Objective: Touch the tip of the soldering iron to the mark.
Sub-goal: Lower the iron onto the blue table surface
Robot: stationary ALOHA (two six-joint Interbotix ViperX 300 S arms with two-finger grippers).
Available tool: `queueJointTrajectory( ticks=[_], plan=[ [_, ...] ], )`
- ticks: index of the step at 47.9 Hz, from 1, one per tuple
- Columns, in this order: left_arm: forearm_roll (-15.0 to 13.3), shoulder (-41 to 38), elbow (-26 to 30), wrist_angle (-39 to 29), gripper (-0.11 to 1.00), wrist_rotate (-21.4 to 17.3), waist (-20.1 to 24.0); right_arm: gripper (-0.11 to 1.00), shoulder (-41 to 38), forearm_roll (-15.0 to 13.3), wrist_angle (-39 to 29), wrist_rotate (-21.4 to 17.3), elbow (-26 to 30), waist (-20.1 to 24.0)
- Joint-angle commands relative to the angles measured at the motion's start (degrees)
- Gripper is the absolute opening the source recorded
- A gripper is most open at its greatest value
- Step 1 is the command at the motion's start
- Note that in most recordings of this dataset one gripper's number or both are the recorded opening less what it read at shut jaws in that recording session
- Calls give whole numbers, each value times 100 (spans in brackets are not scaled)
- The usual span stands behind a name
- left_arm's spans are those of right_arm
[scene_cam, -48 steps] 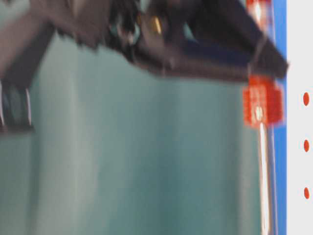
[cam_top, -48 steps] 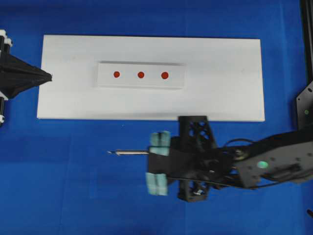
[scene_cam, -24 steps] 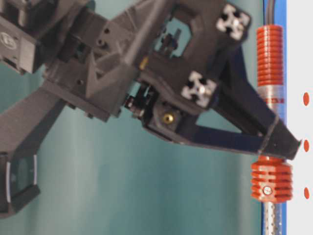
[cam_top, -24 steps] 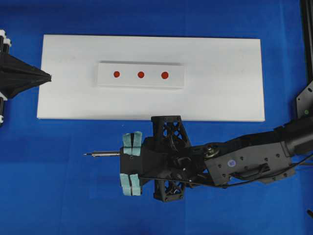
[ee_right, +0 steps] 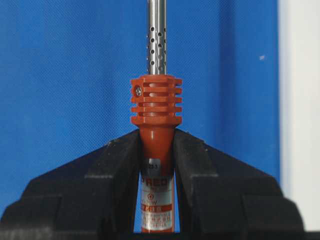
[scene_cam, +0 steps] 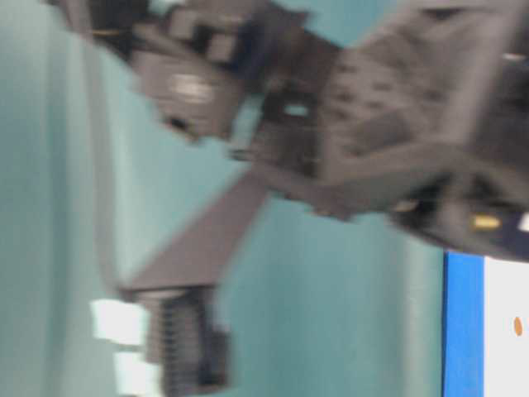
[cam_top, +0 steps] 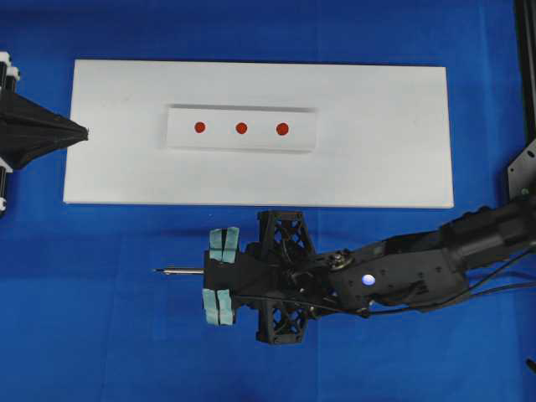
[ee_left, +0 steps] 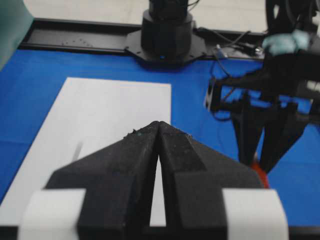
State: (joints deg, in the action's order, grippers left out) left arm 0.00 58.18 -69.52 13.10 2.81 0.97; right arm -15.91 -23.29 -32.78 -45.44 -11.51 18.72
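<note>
Blue cloth (cam_top: 100, 335) w/ white board (cam_top: 377, 151) on top. Right gripper (ee_right: 156, 150) pinching soldering iron (ee_right: 156, 110) over cloth, well short of the mark (cam_top: 241, 128). Left gripper (ee_left: 158, 131) pressed together, empty, at board's edge.

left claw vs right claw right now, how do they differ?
The black left claw is shut on nothing; the black right claw is shut on the orange-red-handled soldering iron. The left tips sit at the white board's left edge; the right is over the blue mat. Both are closed.
</note>
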Motion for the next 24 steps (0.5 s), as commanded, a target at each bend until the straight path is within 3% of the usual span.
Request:
queueJointTrajectory(
  ticks=[1, 11, 24],
  plan=[
    [9, -26, 70, 0, 0, 26, -9, 6, 9, 9, 387, -167, -44, -18],
    [9, -26, 70, -18, 0, 44, -9, 6, -220, 9, 1063, -492, -325, -26],
    [9, -26, 70, -35, 0, 44, -9, 6, -457, 0, 1468, -510, -448, -18]
  ],
)
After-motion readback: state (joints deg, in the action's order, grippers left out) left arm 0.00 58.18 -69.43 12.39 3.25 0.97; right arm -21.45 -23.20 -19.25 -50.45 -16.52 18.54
